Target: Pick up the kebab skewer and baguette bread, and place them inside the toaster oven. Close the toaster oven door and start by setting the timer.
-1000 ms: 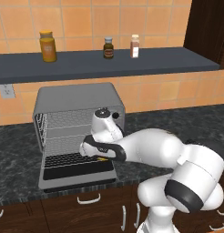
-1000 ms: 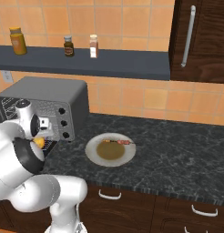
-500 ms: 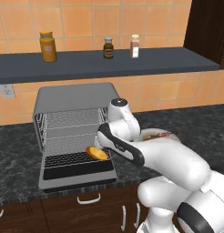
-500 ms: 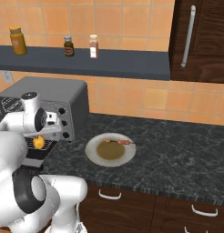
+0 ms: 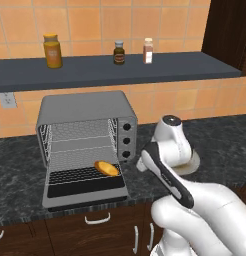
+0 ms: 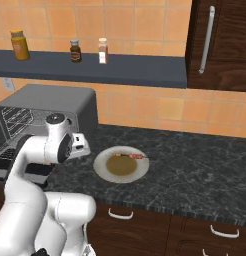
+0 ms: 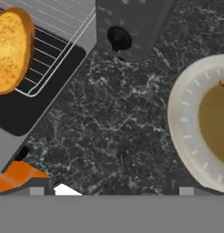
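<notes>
The toaster oven (image 5: 85,142) stands on the dark marble counter (image 6: 195,170) with its door (image 5: 85,187) dropped flat open toward the front. Inside, the baguette bread (image 5: 106,168) lies on the lower wire rack (image 5: 77,176), at the rack's right front corner, near the column of three black knobs (image 5: 126,140); from the hand view the golden loaf (image 7: 11,48) sits tilted across the rack wires. The upper rack holds nothing. To the right of the oven, apart from it, sits a round pale plate (image 6: 121,164) with a brownish centre, and the kebab skewer (image 6: 131,156) lies on it along the far part of the brown patch, its chunks toward the right. The gripper (image 6: 77,146) hangs over the counter between oven and plate, jaws spread wide with nothing between them. On the wall shelf (image 5: 120,70) above stand an orange jar (image 5: 52,50), a small dark bottle (image 5: 119,52) and a pale shaker (image 5: 148,50), side by side and well apart.
</notes>
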### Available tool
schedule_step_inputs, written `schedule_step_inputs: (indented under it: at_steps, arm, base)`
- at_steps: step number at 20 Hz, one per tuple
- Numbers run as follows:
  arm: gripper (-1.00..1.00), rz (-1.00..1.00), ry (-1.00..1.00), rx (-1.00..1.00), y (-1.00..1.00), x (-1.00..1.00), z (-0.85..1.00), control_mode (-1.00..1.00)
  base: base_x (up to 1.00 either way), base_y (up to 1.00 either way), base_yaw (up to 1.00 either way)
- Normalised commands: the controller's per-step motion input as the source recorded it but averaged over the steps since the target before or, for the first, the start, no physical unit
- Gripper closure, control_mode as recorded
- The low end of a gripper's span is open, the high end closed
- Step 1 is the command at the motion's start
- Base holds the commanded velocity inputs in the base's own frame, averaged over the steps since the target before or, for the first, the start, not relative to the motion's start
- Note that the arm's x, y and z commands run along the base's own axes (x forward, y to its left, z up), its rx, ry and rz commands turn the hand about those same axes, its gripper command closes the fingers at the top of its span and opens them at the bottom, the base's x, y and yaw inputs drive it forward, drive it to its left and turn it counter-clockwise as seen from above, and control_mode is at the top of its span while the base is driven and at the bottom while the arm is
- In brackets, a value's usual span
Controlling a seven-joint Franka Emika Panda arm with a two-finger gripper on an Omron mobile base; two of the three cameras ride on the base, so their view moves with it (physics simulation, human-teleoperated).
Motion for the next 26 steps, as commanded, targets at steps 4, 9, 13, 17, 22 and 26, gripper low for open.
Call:
schedule_step_inputs:
  at_steps: [4,9,13,17,22,26]
  arm:
    - [-1.00,0.29,0.00,0.00,-1.00,0.31,0.00,-1.00]
    - [-1.00,0.24,0.05,-0.08,-0.78,0.77,0.00,-1.00]
    - [-1.00,0.14,0.07,-0.13,-0.32,1.00,0.03,-1.00]
    - [-1.00,0.11,0.01,-0.12,-0.26,0.68,0.26,-1.00]
    - [-1.00,0.10,0.03,-0.13,-0.29,0.51,0.16,-1.00]
    - [-1.00,0.11,0.08,-0.17,-0.01,0.15,-0.16,-1.00]
  base:
    - [0.00,0.00,0.00]
    - [0.00,0.00,0.00]
    - [0.00,0.00,0.00]
    - [0.00,0.00,0.00]
    - [0.00,0.00,0.00]
    - [0.00,0.00,0.00]
